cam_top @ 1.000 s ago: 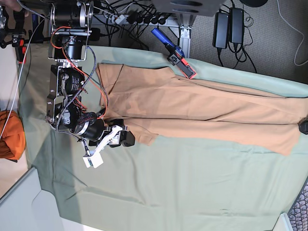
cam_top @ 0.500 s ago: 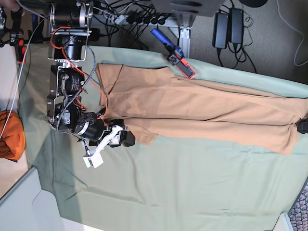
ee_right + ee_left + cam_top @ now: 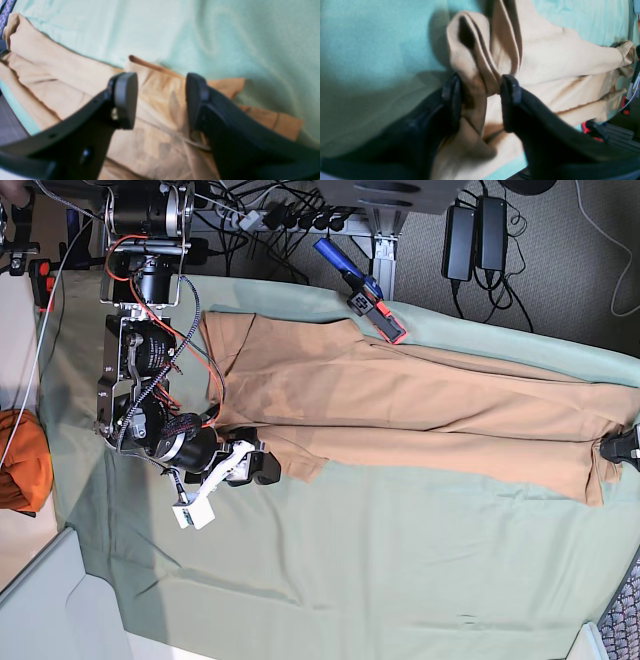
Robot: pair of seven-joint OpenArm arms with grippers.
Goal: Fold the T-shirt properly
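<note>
Tan T-shirt (image 3: 420,415), soft, light and prob. floppy, lies lengthwise on green cloth (image 3: 380,570); left gripper (image 3: 480,93) pinches its bunched hem, right gripper (image 3: 161,100) hovers wide open over a sleeve corner, a good hold.

I see the T-shirt (image 3: 420,410) as soft, matt tan cotton, creased into folds where it bunches in my left wrist view. The table cloth (image 3: 350,570) covering the surface is matt sage-green fabric, faintly rippled. My fingers (image 3: 125,100) look like smooth, matt black plastic. The cloth bundle (image 3: 22,465) is matt deep-orange fabric.
</note>
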